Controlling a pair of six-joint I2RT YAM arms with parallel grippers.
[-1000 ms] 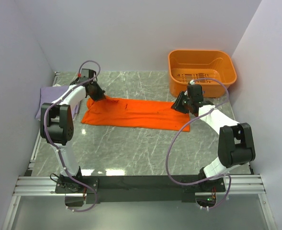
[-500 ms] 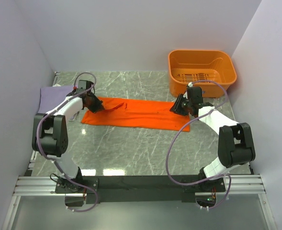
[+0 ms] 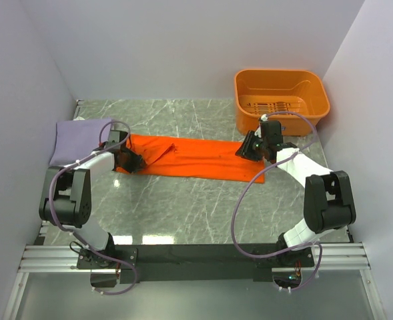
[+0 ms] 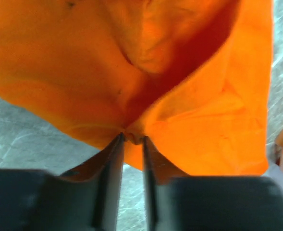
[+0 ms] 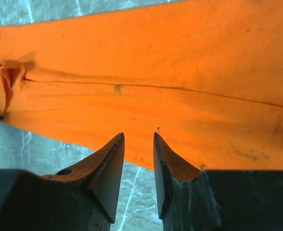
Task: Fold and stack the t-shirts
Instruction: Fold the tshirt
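Observation:
The orange t-shirt (image 3: 196, 157) lies as a long strip across the middle of the table, its left end folded over and rumpled. My left gripper (image 3: 131, 161) is low at that left end. In the left wrist view its jaws (image 4: 131, 138) stand slightly apart, open, with a small pucker of orange cloth (image 4: 179, 72) still between the tips. My right gripper (image 3: 245, 148) hovers at the strip's right end, open, with the shirt's near edge (image 5: 155, 62) just beyond its tips (image 5: 139, 134) and nothing between them. The lavender t-shirt (image 3: 76, 140) lies folded at the far left.
An orange plastic basket (image 3: 281, 71) stands at the back right, behind the right gripper. Grey walls close in the table on the left, back and right. Marble tabletop (image 3: 183, 207) shows in front of the orange strip.
My left gripper came toward the near side, carrying the shirt's far left corner over onto the cloth, and its jaws have parted. The right gripper has hardly moved.

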